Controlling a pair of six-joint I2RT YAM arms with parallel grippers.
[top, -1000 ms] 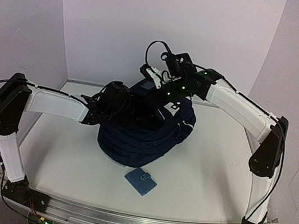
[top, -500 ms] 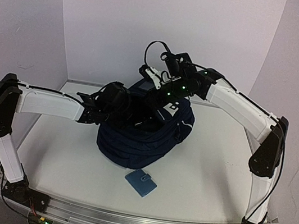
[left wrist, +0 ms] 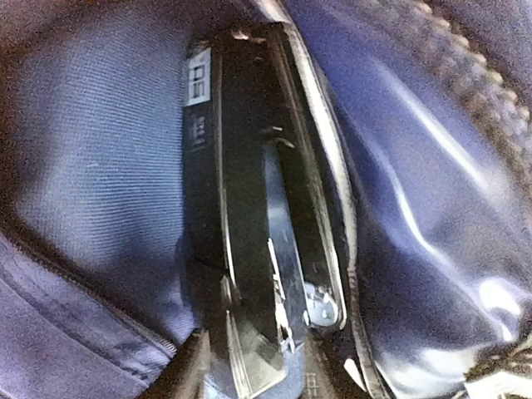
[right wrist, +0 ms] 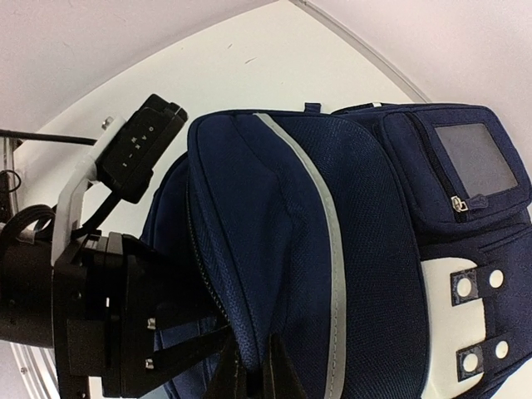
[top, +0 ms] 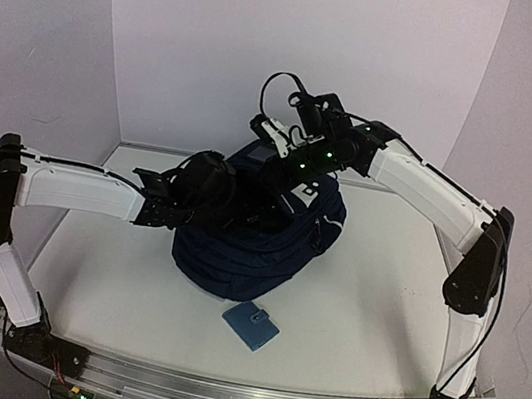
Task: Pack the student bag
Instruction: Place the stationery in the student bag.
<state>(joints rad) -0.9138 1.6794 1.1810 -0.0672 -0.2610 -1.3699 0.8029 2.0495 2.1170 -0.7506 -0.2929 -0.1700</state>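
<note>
The student bag (top: 268, 251), dark navy with thin pale stripes, lies in the middle of the table. My right gripper (top: 285, 174) is shut on the fabric rim of the bag's (right wrist: 357, 249) opening, pinching it (right wrist: 253, 374) and holding the flap up. My left gripper (top: 233, 199) reaches in through that opening from the left. Inside, against the blue lining (left wrist: 83, 166), a black stapler lies lengthwise. The left gripper (left wrist: 258, 370) has a finger at each side of the stapler's near end.
A small light-blue snap wallet (top: 250, 324) lies on the white table (top: 382, 299) in front of the bag. The left arm's wrist and camera mount (right wrist: 125, 158) crowd the bag's opening. Pale walls close in the table on three sides.
The left arm has shifted slightly toward the front within the bag, and its jaws have narrowed around the stapler. The right arm and the wallet have stayed put.
</note>
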